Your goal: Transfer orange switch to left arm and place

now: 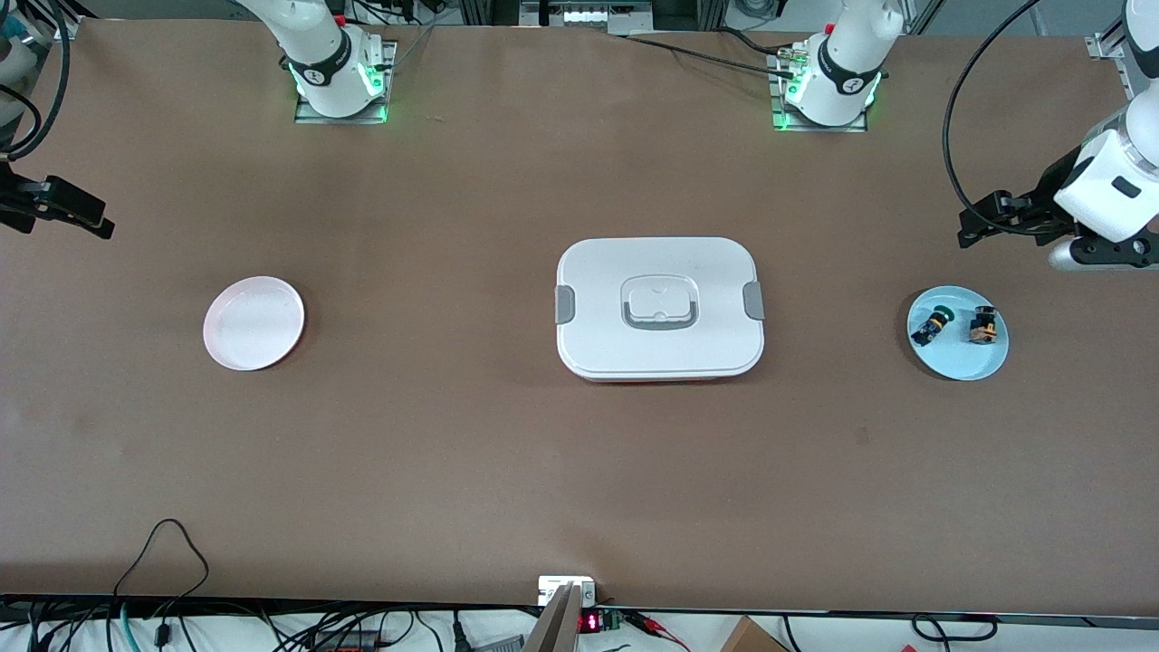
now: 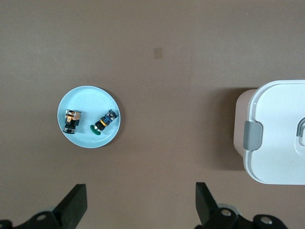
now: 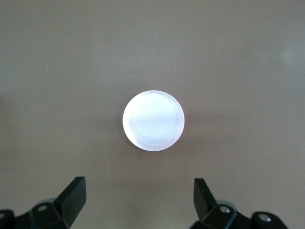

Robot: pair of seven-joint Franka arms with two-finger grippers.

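Nothing sits on the table nearest the front camera, just bare brown surface. Going farther in, I hit a row of three things roughly level with each other. At the left arm's end is the blue plate point(image 1: 958, 360) with two switches lying on it: the orange switch point(image 1: 984, 326) and, just beside it toward the table's middle, a green-capped switch point(image 1: 931, 326). They're close but not touching as far as I can tell. Mid-table is the white lidded box point(image 1: 659, 308), lid on, grey latches at both ends. At the right arm's end is the pink plate point(image 1: 253, 323), nothing on it.

Farther still, up in the air: the left gripper point(image 1: 991, 220) hangs over the table near the blue plate, fingers point(image 2: 75, 206) spread wide with nothing between them. The right gripper point(image 1: 54, 208) hangs over its own end of the table, looking down at the pink plate, fingers point(image 3: 74, 198) also wide apart and holding nothing.

So the orange switch is on the plate at the left arm's end. That would fit the job being finished, or one where the switch gets lifted from there, and I can't tell which.

What worries me, if anyone goes for it:
- the green one is right next door, so a sloppy approach could knock it or grab the wrong part
- the switch looks small and roundish, so it could roll or twist out of the pads
- a mid-air handover over that box means a drop could bounce anywhere
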